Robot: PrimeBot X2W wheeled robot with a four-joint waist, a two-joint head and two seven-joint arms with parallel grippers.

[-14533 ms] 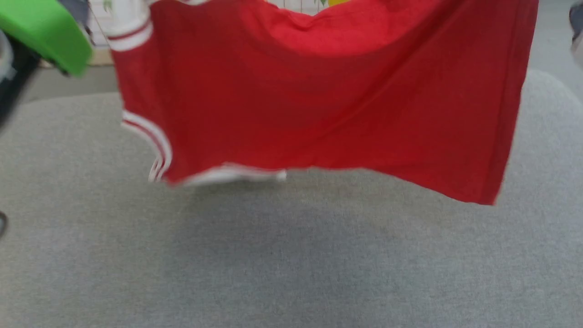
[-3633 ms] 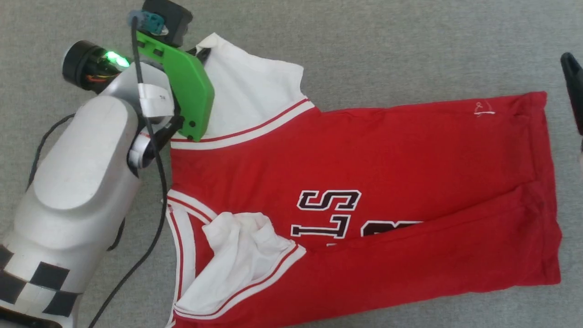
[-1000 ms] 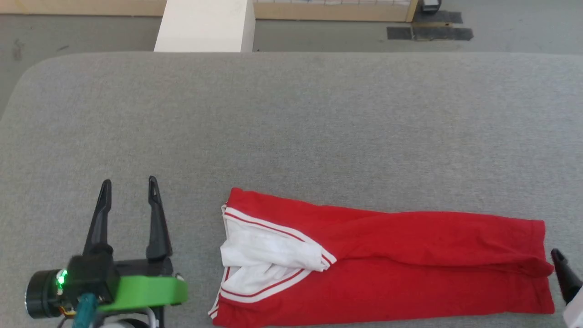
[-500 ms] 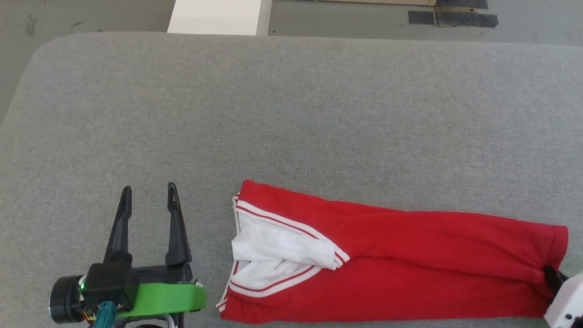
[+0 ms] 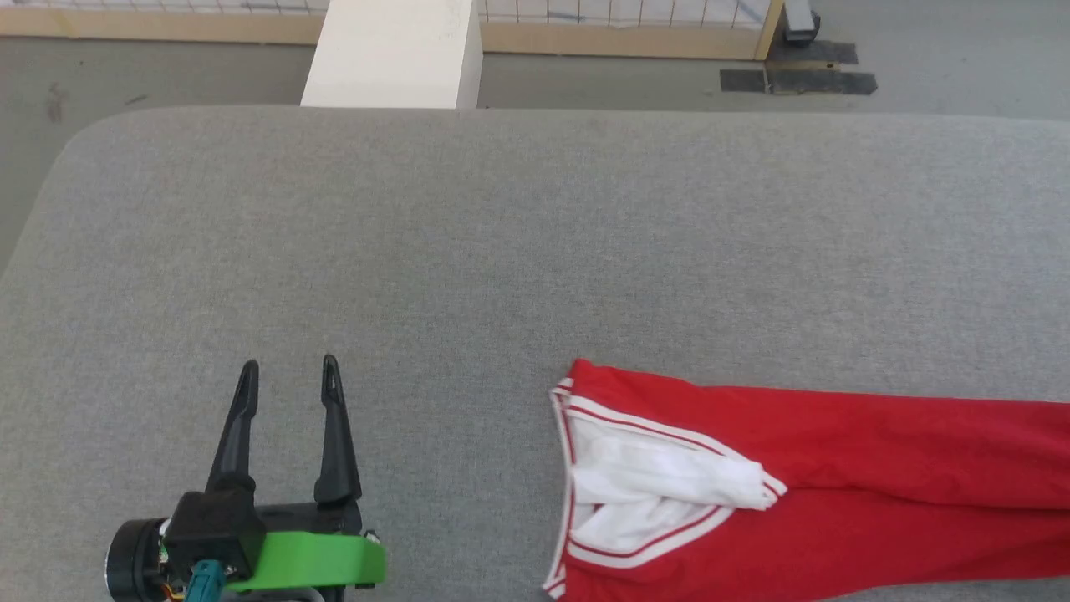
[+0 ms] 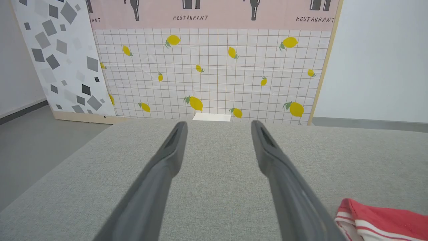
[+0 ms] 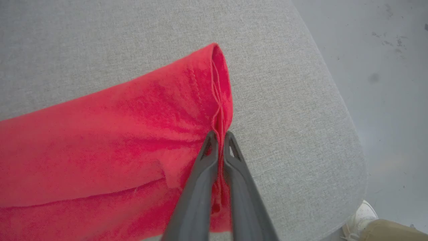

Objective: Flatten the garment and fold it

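Note:
The garment [image 5: 836, 493], a red jersey T-shirt folded into a long strip with a white sleeve and striped bands at its left end, lies along the near edge of the grey table [image 5: 535, 251]. My left gripper [image 5: 289, 376] stands open over bare table, well left of the shirt's sleeve end. In the left wrist view that end [image 6: 378, 221] shows at the lower right, beside the open left gripper [image 6: 218, 125]. In the right wrist view my right gripper [image 7: 219, 135] is shut on the garment's red hem edge [image 7: 220, 100], close to the table's right end.
A white block [image 5: 393, 54] stands behind the table's far edge, with a tiled lemon-print panel [image 6: 214, 73] beyond it. The table's rounded right corner [image 7: 351, 167] drops to grey floor, where a person's shoe [image 7: 362, 217] shows.
The right gripper has shut on the hem at the shirt's right end. The shirt has slid to the right across the table, away from the left gripper. The head camera has also shifted.

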